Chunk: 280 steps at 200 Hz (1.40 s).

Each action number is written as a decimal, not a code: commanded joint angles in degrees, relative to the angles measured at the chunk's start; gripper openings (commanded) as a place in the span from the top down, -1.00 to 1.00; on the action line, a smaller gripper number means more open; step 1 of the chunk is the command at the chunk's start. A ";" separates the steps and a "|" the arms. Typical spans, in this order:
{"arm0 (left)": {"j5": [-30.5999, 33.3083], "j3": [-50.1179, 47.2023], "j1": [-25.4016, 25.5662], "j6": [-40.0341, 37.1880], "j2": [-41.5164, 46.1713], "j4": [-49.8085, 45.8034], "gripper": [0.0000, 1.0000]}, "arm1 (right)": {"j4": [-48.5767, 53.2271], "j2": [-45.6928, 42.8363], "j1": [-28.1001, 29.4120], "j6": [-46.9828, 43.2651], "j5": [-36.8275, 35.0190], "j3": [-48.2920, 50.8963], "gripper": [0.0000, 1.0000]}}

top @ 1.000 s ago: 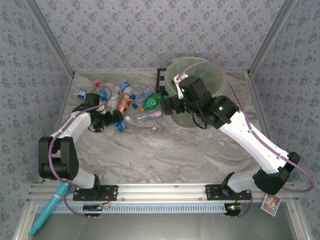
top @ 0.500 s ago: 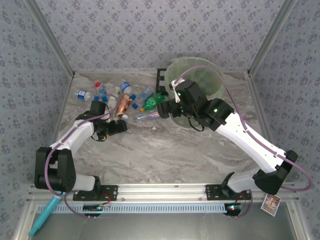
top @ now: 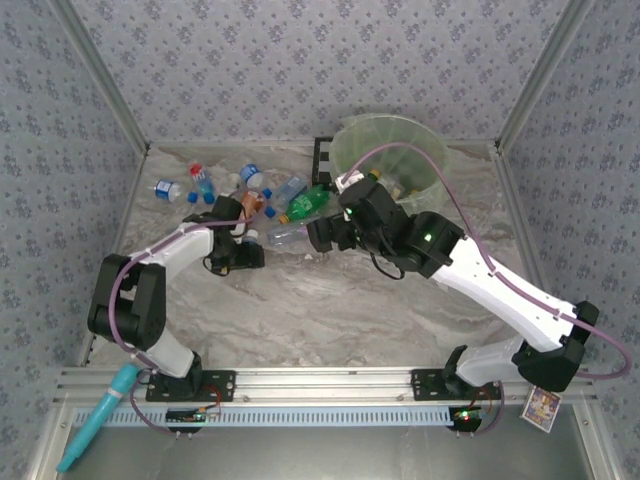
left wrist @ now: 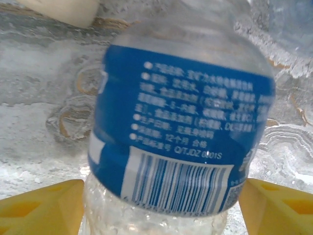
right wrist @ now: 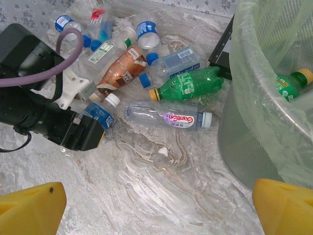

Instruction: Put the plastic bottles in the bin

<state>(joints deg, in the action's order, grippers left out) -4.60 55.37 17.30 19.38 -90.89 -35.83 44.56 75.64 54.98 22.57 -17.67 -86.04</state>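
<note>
Plastic bottles [right wrist: 166, 117] are counted: nine on the tabletop [right wrist: 161, 196], one in the bin [right wrist: 254, 137]. One is straddled by the left jaws, grip unclear; the right jaws are spread wide, empty.

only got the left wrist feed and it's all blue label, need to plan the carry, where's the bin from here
Observer: In the top view the bin stands at the back, to the right of the left gripper, past the loose plastic bottles.
Operator: ok is the way over there free
Observer: No, the right gripper hangs open and empty roughly between the left gripper and the bin.
</note>
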 commanded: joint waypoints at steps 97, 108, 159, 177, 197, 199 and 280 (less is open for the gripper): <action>-0.17 -0.62 3.33 0.87 8.60 -4.37 -0.20 | 2.60 -0.81 9.50 10.04 -12.96 -0.52 -0.99; -0.23 -0.38 3.51 1.42 10.22 -5.30 -0.21 | 3.21 -0.92 9.78 10.26 -13.65 -0.73 -0.99; -1.41 4.07 5.24 8.81 21.02 -10.56 -0.21 | 3.80 -5.55 7.98 6.20 -14.34 0.38 -0.99; -0.14 8.02 7.75 13.34 23.05 -12.15 -0.21 | 2.58 -9.59 5.34 3.66 -12.47 2.30 -0.99; 1.08 13.82 11.17 18.28 23.57 -12.61 -0.22 | 3.12 -14.79 0.78 1.53 -8.89 3.54 -0.99; 1.26 14.35 11.53 18.65 23.57 -12.46 -0.22 | 3.16 -15.38 0.27 1.45 -8.63 3.80 -0.99; 7.61 41.69 24.90 25.82 10.21 -6.76 -0.22 | 6.96 -28.45 -14.20 -3.72 0.27 6.83 -0.99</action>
<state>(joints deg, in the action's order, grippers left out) 1.08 90.96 39.64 41.87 -76.27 -45.98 48.45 47.07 42.96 21.65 -21.21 -78.65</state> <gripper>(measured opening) 0.613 0.996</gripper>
